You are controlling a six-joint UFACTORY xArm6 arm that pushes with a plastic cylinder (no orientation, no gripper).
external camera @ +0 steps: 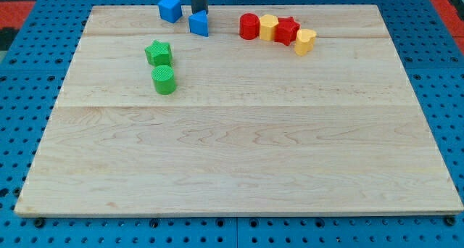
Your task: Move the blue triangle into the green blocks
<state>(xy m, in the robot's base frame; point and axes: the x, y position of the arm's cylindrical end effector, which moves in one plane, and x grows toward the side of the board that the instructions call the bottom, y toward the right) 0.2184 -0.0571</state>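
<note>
One push needed: my tip (199, 12), no claw, behind blue triangle block (199, 24); drive lower-left toward green star block (158, 53), green cylinder block (164, 80).

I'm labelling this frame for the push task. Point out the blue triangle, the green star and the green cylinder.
blue triangle (199, 24): camera view, on its front face.
green star (158, 53): camera view, on its top face.
green cylinder (164, 79): camera view, on its round top.

The wooden surface (239, 161) carries eight blocks near its top edge. Left of the blue triangle (199, 24) sit a blue cube (170, 9), green star (158, 53) and green cylinder (164, 80). Right of it, a row: red cylinder (249, 26), yellow block (269, 27), red star (287, 31), yellow block (305, 41).
</note>
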